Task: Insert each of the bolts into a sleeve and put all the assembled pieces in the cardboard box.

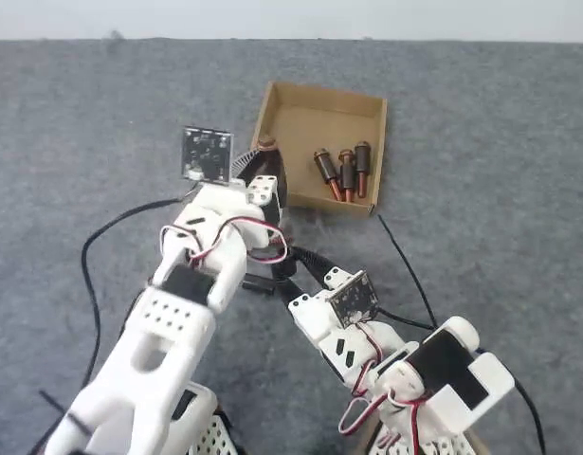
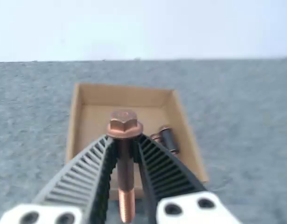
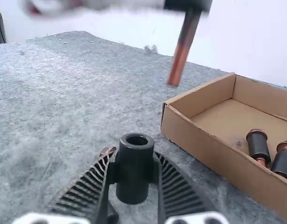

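Note:
My left gripper point(image 2: 124, 140) is shut on a copper bolt point(image 2: 125, 177) just under its hex head, with the shaft pointing down. In the high view this gripper point(image 1: 267, 171) hangs by the left wall of the cardboard box point(image 1: 300, 102). My right gripper point(image 3: 134, 156) is shut on a black sleeve point(image 3: 134, 170) that stands upright with its bore facing up, low over the grey mat. The bolt's shaft point(image 3: 180, 51) hangs higher up and farther off than the sleeve, apart from it. Three assembled pieces point(image 1: 346, 171) lie in the box; two of them point(image 3: 257, 144) show in the right wrist view too.
The box wall point(image 3: 213, 144) stands just past the sleeve. A small copper part point(image 3: 107, 150) peeks out beside one right finger. Black cables point(image 1: 405, 261) trail over the grey mat point(image 1: 481, 190) near both arms. Open mat lies left and right of the box.

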